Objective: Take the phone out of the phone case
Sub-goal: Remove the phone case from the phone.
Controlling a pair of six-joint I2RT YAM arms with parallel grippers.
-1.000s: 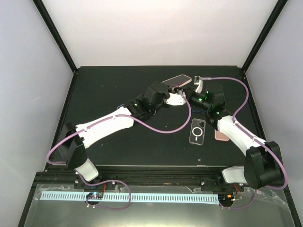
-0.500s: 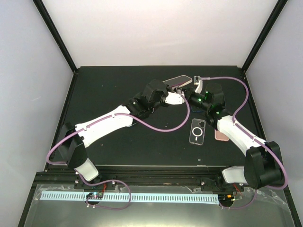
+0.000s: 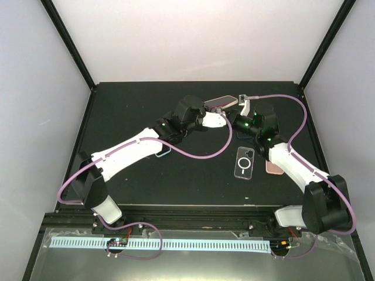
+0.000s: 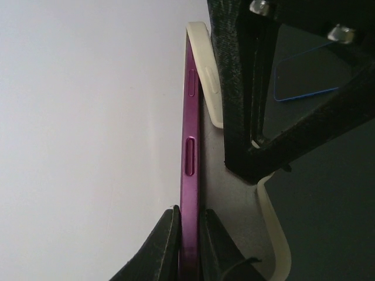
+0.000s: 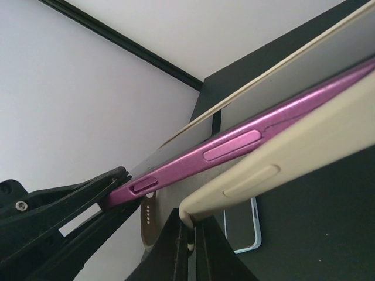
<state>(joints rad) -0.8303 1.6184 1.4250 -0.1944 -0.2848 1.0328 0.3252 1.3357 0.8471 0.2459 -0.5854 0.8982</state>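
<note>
Near right on the table [image 3: 129, 117]: a clear case [image 3: 244, 163], with a pink phone [image 3: 274, 168] just beside it on the right. Further left, partly under the left arm: a blue-edged slab [image 3: 164, 154]. Far centre, held above the table: left gripper [image 4: 190, 237] pinched tight on the purple phone [image 4: 190, 146] at its edge, right gripper [image 5: 188, 234] clamped on the rim of the cream case [image 5: 275, 158]. Gapes along the button side, rim standing off the purple phone there.
</note>
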